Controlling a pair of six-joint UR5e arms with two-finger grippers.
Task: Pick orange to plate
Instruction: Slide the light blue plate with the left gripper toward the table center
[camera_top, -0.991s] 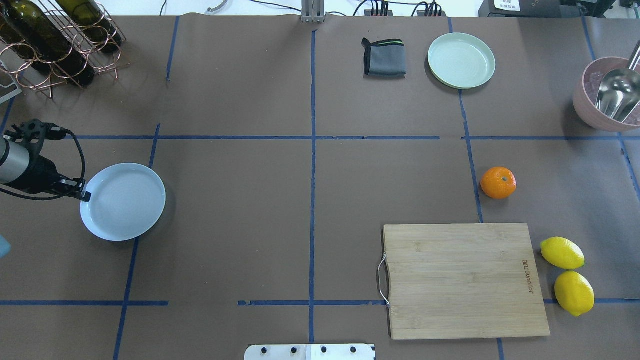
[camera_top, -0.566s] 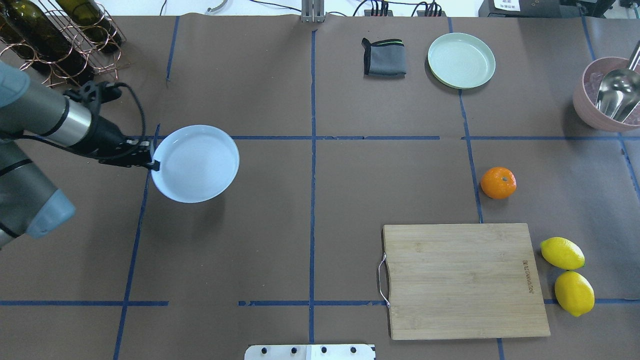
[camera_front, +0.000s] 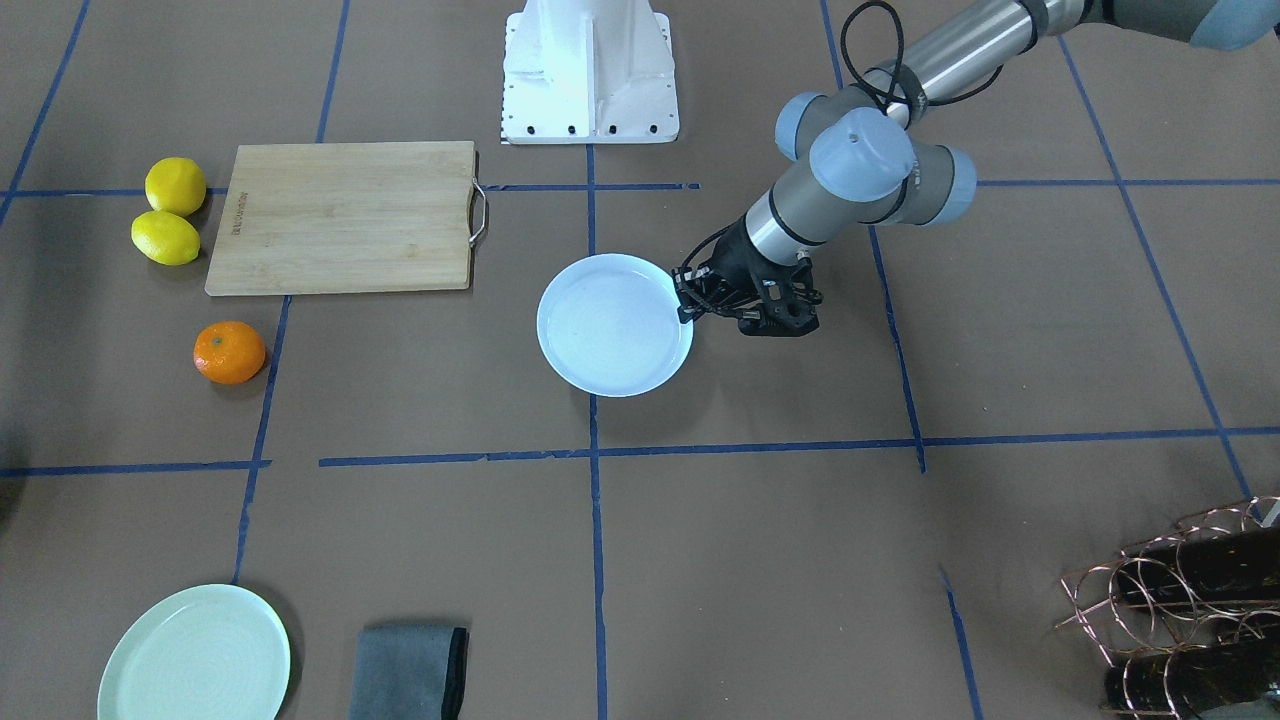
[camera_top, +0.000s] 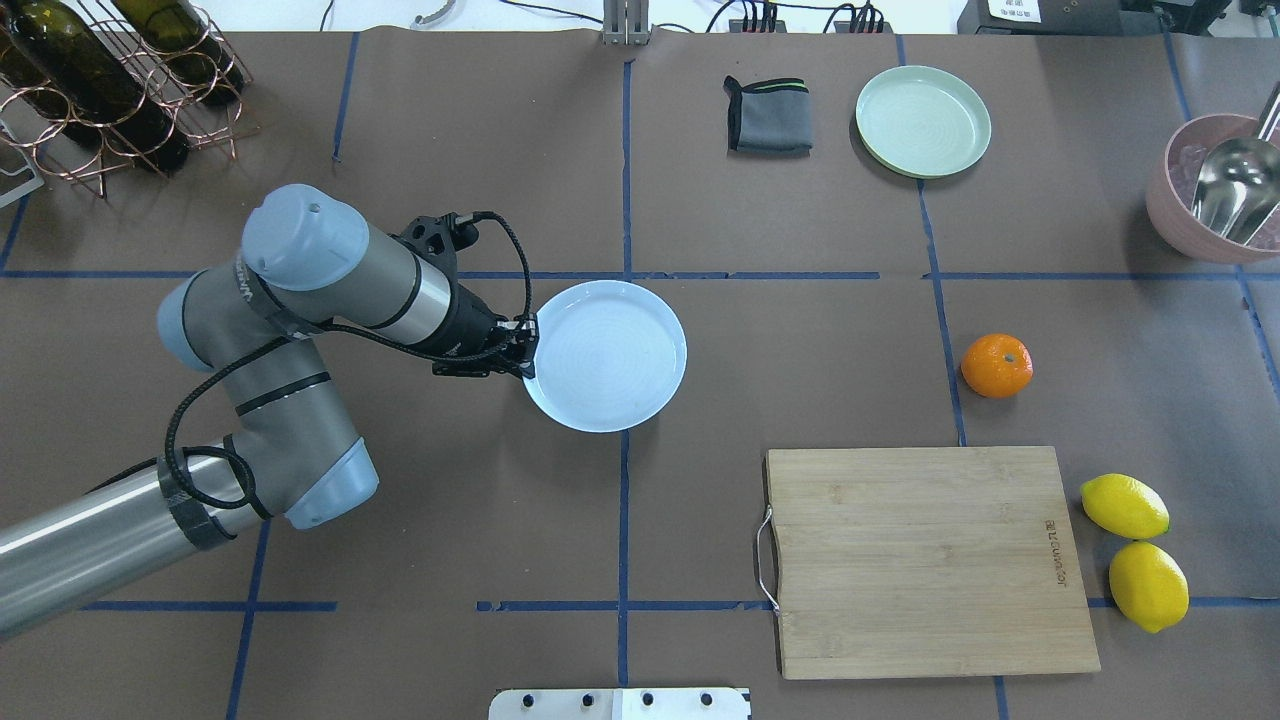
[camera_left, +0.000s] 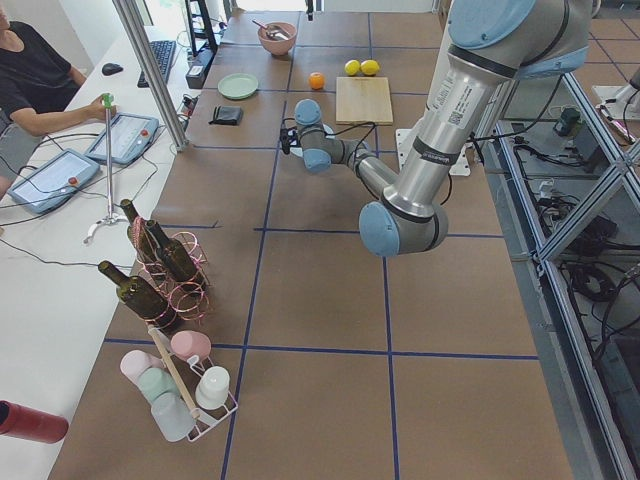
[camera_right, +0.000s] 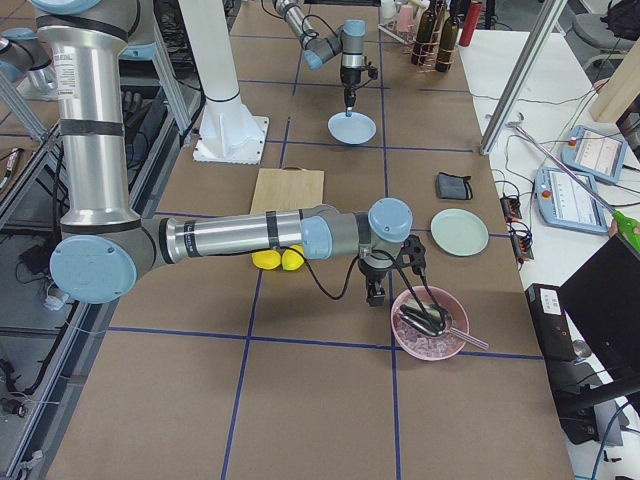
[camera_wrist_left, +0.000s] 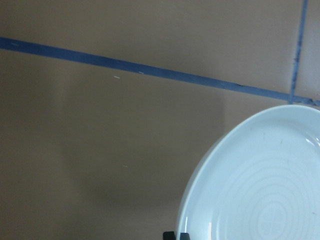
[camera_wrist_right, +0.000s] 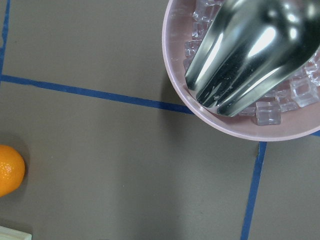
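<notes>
The orange (camera_top: 996, 365) rests on the brown table right of centre, just above the cutting board; it also shows as the orange (camera_front: 229, 352) and at the left edge of the right wrist view as the orange (camera_wrist_right: 9, 170). My left gripper (camera_top: 527, 355) is shut on the left rim of the pale bluish-white plate (camera_top: 610, 355), holding it level near the table's centre cross of blue tape. In the left wrist view the plate (camera_wrist_left: 260, 185) fills the lower right. My right gripper (camera_right: 375, 293) hangs beside the pink bowl, far from the orange; I cannot tell whether it is open or shut.
A bamboo cutting board (camera_top: 925, 560) lies at front right with two lemons (camera_top: 1124, 506) beside it. A mint-green plate (camera_top: 922, 121) and a folded grey cloth (camera_top: 768, 115) sit at the back. A pink bowl (camera_top: 1175, 215) of ice with a metal scoop stands far right, a bottle rack (camera_top: 110, 80) far left.
My left arm has carried the plate from the table's left side rightward to the centre line. The orange and the other things have stayed put.
</notes>
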